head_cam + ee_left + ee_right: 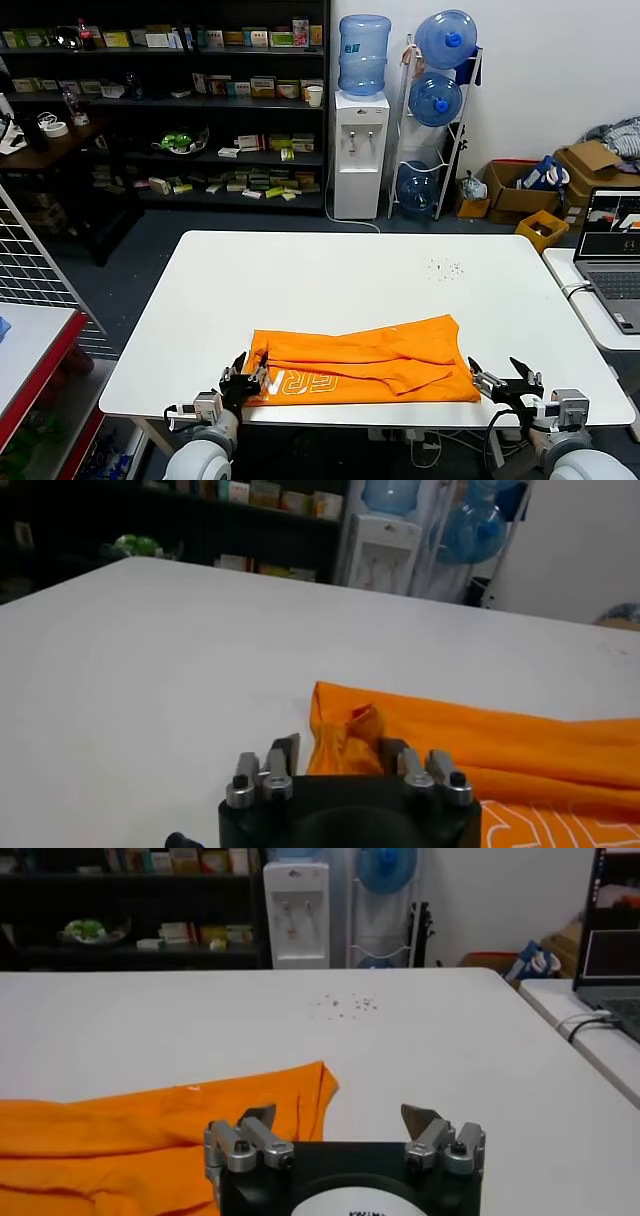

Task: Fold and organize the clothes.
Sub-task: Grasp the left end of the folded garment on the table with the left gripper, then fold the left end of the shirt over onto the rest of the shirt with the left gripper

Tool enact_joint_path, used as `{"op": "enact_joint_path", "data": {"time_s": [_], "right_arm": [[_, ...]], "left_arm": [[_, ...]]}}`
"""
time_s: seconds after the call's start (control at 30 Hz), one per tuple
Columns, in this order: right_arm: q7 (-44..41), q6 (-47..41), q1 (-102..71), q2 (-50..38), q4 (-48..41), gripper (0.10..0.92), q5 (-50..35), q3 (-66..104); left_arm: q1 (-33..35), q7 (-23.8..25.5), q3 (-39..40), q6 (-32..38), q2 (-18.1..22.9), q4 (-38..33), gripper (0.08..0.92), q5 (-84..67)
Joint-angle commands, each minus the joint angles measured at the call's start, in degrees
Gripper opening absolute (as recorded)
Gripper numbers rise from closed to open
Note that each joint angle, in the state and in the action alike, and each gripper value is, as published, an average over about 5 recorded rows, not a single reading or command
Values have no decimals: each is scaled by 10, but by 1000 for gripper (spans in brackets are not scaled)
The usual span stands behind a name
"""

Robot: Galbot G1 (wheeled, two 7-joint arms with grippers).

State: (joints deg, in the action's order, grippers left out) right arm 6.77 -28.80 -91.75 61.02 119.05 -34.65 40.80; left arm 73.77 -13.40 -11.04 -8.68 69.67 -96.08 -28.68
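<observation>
- Working from the white table (330,290), I see nothing else on it but a few dark specks toward its far right.
- Lying along the near edge, the orange T-shirt (365,365) is already a long band, so I judge a crosswise fold comes next.
- My left gripper (245,374) hovers released over the shirt's near-left corner.
- My right gripper (505,379) waits spread, just off the shirt's right end; both must close on cloth.

A white worktop (330,290) stands on grey floor. Behind it are dark shelves (170,100), a water dispenser (360,150), a bottle rack (436,110) and cardboard boxes (520,185).
</observation>
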Motion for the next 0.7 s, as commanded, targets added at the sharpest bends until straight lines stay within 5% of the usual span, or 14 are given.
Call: {"op": "enact_joint_path", "data": {"time_s": [0.03,0.47,0.7], "right_arm": [[1,1,-4,2,2,823,-1,2],[7,1,11,9,-1,823,-1,-11],[10,2,44,18,-13,823,0,-36]], "left_arm": [[0,0,3,12,6,5,492,17],[21,-31,1,-24,-46,-124,132,-6],[36,-60,-45,-73,-152,-195,115,-95]]}}
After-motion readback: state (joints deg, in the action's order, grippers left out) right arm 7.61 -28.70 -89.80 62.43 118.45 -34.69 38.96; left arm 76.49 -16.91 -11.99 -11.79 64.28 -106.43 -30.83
